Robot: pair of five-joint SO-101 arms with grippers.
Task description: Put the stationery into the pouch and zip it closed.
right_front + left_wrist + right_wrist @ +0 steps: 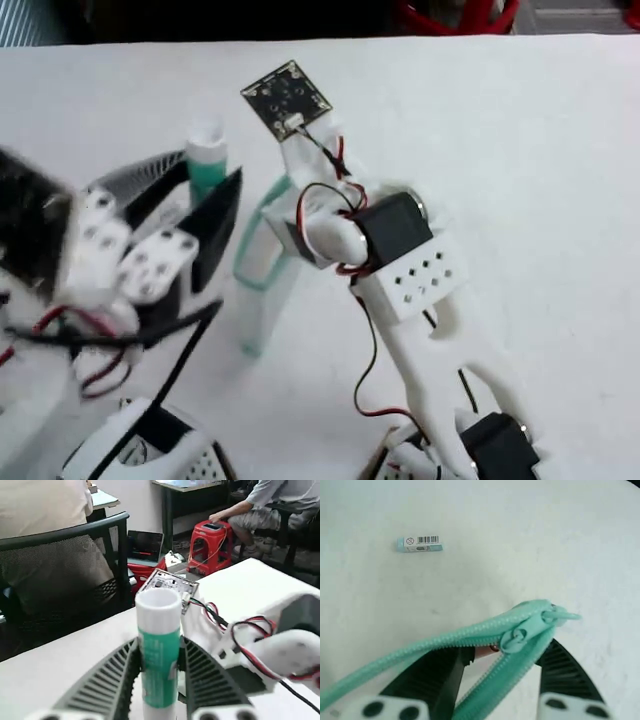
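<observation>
Looks like the loading step: getting the glue stick (158, 630) into the pouch (262, 250). To do it well: carry the stick from eleven o'clock of the pouch, as seen from above, across to the gap in the zip line. Tilt it to lead in with one end. Release only with most of its length inside, to avoid a round tube rolling off across the tabletop (520, 130). Keep the mouth spread and lifted during the drop; cannot tell how wide open now. Leave the zip slider (512, 637) parked near the pouch's corner until done loading. Fetch the eraser (419, 544) afterwards, lying well apart from the pouch on the tabletop.

Left pincer (160, 652): closed on the glue stick, clamping the green body from both sides, white end poking out past the tips. Right pincer (507, 655): pinched shut on the pouch's teal edge beside the slider, apparently holding that end raised off the tabletop.
</observation>
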